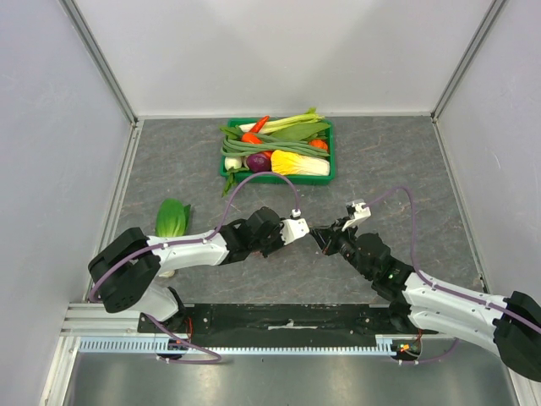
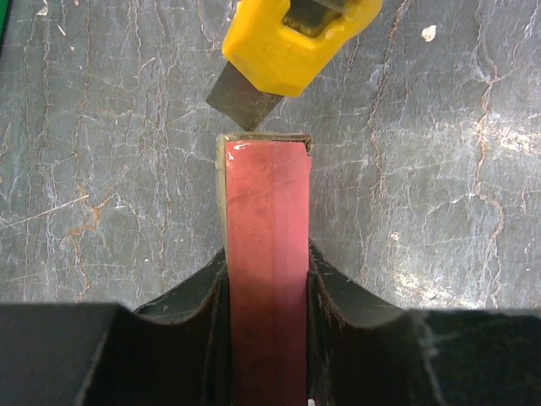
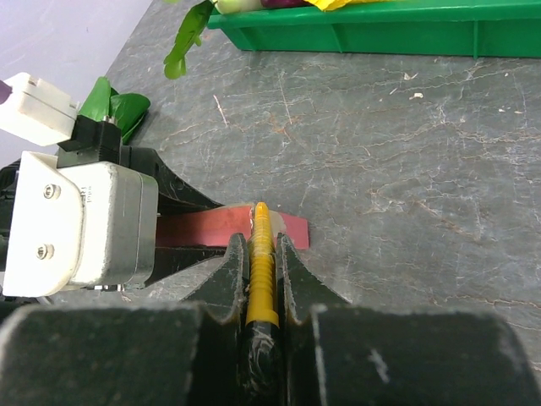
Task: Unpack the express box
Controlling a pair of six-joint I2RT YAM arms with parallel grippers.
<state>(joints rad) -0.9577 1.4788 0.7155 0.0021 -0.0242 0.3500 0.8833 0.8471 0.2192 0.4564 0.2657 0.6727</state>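
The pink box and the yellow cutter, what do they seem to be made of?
The box looks like thin cardboard with a glossy pink face, pale raw edges showing. The cutter seems smooth yellow plastic, with a dull grey metal blade.

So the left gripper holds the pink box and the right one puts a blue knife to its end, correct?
Not quite: the knife is yellow, not blue, as the left wrist view shows. The left gripper does hold the box, and the right gripper puts the knife to its end.
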